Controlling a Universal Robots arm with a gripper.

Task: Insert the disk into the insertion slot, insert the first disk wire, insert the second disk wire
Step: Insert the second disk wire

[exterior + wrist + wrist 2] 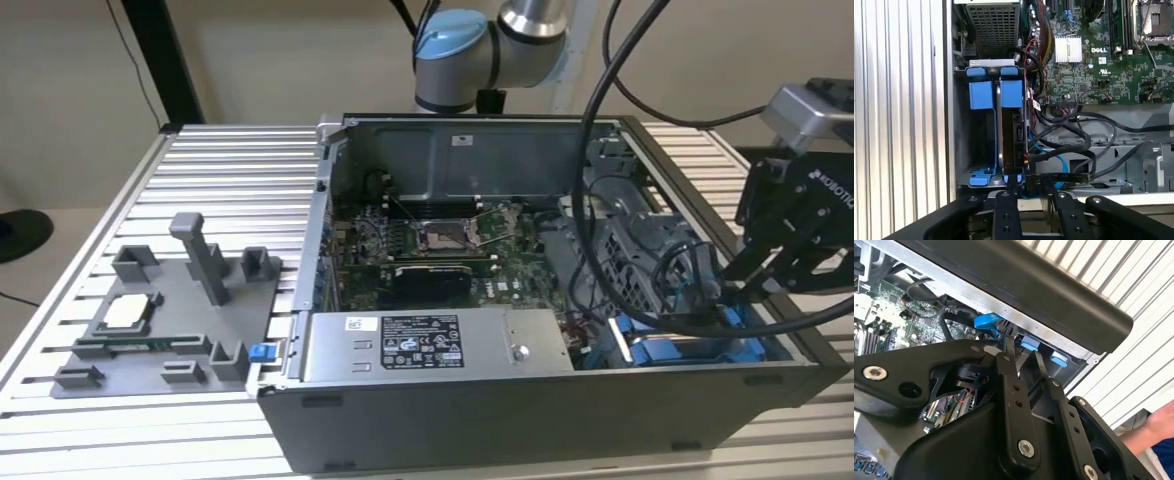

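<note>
1. Ribbed aluminium desk [227,170], plain beige wall behind; open computer case [534,420] lying on it, side panel off.
2. Off the case on the exterior view's left: grey fixture tray [147,330] with upright posts and a small square chip.
3. Inside the case along its near wall: grey labelled power-supply box [427,345]. Deeper in: green motherboard [514,285] with square processor socket [445,236].
4. Case corner on the exterior view's right: insertion slot [961,150], grey metal with blue rails.
5. Disk [1013,140] already seated in that slot, standing on edge, blue frame tabs [991,95] showing at one end.
6. Just beside the slot, toward the case middle: tangle of black cables [1074,145] plus one light-blue cable [1059,165].
7. Tool [750,287] over that same case corner; in the first wrist view, tool [1029,181] just off the slot's end, in line with the disk's edge; in the second wrist view, tool [1024,352] near two blue tabs.
8. Clenched or released: released. Black cable crossing right at the tool's tip in the first wrist view, contact unclear.
9. Outside the case, past its outer wall: a hand [1159,425] with a blue sleeve, at the edge of the second wrist view.
10. Blue-capped arm joint [461,45] above the case's far wall.
</note>
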